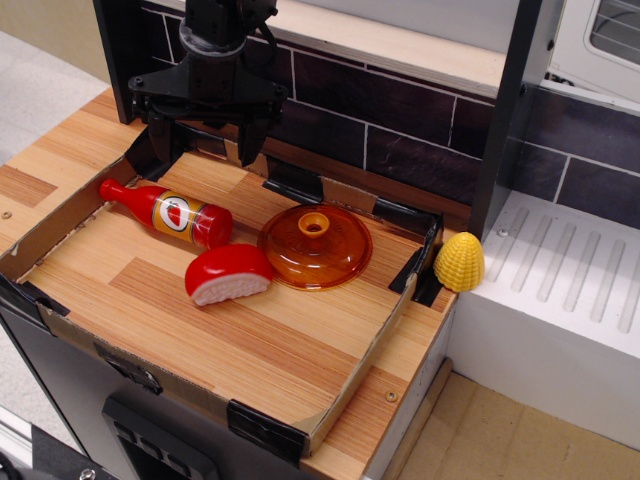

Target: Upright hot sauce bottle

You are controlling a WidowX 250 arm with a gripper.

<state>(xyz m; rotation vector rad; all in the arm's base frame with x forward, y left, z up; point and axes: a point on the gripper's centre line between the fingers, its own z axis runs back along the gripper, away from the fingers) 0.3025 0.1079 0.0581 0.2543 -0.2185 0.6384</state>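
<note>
The hot sauce bottle (170,212) is glossy red with an orange-yellow label. It lies on its side in the left part of the wooden tray (260,350), with its narrow neck pointing left. My gripper (200,140) hangs at the back of the tray, behind and a little above the bottle. It is open and empty, with one black finger (152,150) on the left and the other (247,145) on the right. It does not touch the bottle.
A red-and-white half-dome toy food (228,274) lies just right of and in front of the bottle. An orange see-through lid (315,245) sits to its right. A yellow corn toy (459,262) stands outside the tray's right corner. A dark tiled wall (400,130) runs behind.
</note>
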